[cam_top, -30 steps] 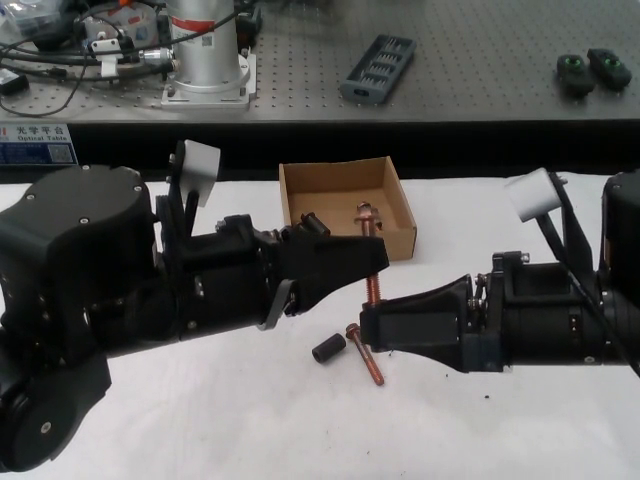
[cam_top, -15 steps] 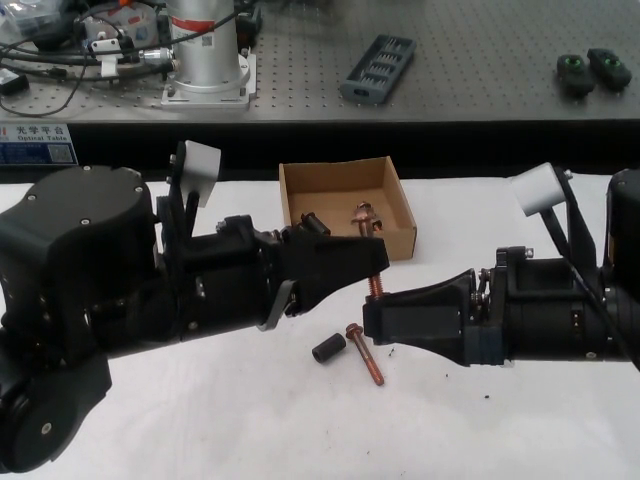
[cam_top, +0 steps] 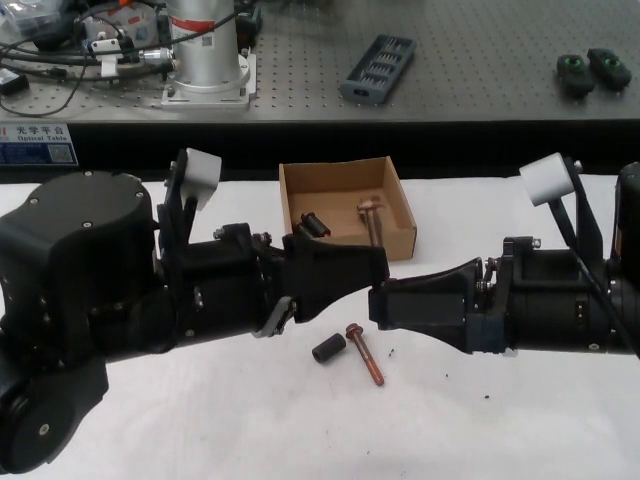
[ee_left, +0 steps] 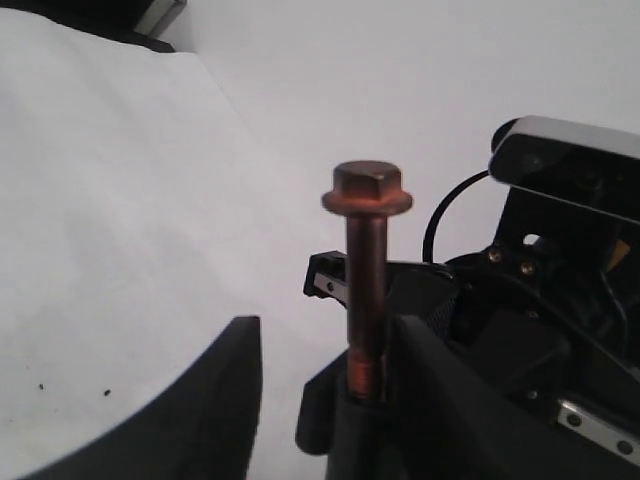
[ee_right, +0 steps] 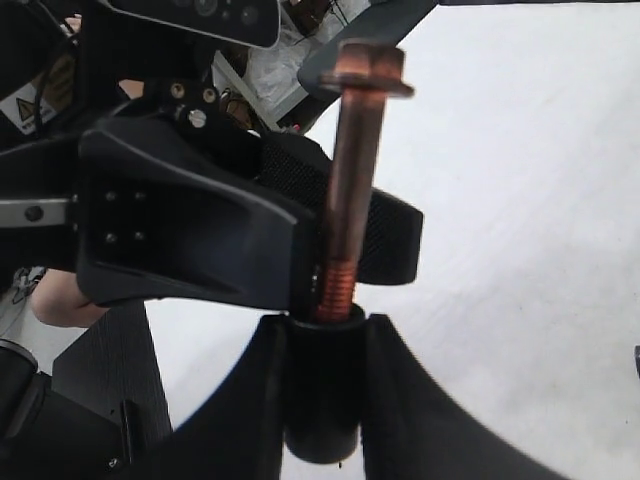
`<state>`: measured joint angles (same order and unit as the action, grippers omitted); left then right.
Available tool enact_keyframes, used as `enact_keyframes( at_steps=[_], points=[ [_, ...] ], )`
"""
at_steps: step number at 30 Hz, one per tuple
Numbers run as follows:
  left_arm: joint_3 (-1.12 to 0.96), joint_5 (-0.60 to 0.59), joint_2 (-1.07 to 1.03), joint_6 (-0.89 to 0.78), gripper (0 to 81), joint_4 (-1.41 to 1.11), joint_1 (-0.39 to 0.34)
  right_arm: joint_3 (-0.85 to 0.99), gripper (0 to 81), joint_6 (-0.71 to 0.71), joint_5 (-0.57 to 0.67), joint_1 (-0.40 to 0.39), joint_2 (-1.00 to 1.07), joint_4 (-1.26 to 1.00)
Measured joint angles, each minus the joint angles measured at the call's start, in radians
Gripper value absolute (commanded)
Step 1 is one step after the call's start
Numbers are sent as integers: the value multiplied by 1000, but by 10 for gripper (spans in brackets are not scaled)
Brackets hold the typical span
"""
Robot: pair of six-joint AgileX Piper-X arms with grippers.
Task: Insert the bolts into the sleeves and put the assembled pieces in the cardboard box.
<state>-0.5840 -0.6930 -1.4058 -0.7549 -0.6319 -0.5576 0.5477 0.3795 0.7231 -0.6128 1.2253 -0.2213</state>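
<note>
1. Against the earlier high-view frames, the two arms have closed up. The right jaws came up, the left jaws dipped a little, and the copper shaft that showed between them is now hidden.
2. The right jaws are clamped on the held sleeve [ee_right: 322, 390], which is upright with its mouth up. The held bolt [ee_left: 367, 280] stands head-up with only its threaded tip inside the sleeve mouth, and most of the shaft is still out. The pair hangs above the desk [cam_top: 500, 430], just on the near side of the cardboard box [cam_top: 403, 243].
3. We read the left jaws as apart. Their fingers [ee_left: 200, 410] flank the shaft, one just beside it, and white desk shows through on the other side.
4. We judge the step to be insertion, barely begun. The next move calls for pushing the bolt straight down, in line with the sleeve, until the head seats. The pair then goes to the box on the far side.
5. In the box's left half lies a dark piece [cam_top: 312, 222] that looks like a sleeve. It is partly hidden, so we cannot tell whether a bolt is in it. A copper bolt shows over the right half, and we cannot tell whether it lies inside or is the held bolt's top.
6. A spare sleeve [cam_top: 327, 350] and a spare bolt [cam_top: 365, 354] lie on the desk on the near side of the jaws, just beside each other and unassembled.
</note>
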Motion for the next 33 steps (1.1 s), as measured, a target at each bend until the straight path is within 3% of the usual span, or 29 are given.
enact_keyframes(
  at_steps=[8,14,15,18,22,27,33],
  points=[
    [0,14,0,109,323,-11,2,0,43,-5,-4,0,0,-32],
    [0,94,0,199,433,-14,23,0,43,-21,-20,6,0,-49],
    [2,170,0,202,433,1,47,0,43,-24,-16,6,0,-49],
    [4,251,-2,172,431,-28,93,0,43,-32,-9,10,0,-68],
    [4,263,-2,114,419,-117,105,0,43,-45,-10,19,0,-68],
    [4,264,-2,13,326,-257,109,0,43,-94,-7,19,0,-83],
    [4,264,-2,-13,323,-270,109,0,43,-47,14,25,0,-236]
  ],
)
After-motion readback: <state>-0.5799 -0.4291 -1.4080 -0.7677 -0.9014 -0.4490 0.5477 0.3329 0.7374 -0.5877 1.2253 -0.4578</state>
